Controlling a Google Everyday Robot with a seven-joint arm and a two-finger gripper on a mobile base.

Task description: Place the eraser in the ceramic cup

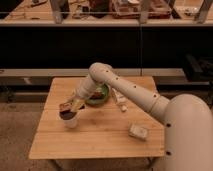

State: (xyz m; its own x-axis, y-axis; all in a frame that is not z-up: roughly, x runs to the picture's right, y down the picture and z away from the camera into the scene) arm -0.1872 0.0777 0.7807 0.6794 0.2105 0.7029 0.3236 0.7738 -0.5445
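The white ceramic cup (70,121) stands on the left part of the wooden table (100,142). My gripper (71,106) hangs right above the cup's mouth, reaching in from the right. It is shut on the eraser (65,108), a small dark block with a reddish-brown face, held at the cup's rim. The eraser and the fingers hide most of the cup's opening.
A green round bowl (101,95) sits behind the cup, partly hidden by my arm. A pale whitish block (138,131) lies at the front right. A small light oblong object (120,99) lies right of the bowl. A dark shelf unit stands behind the table.
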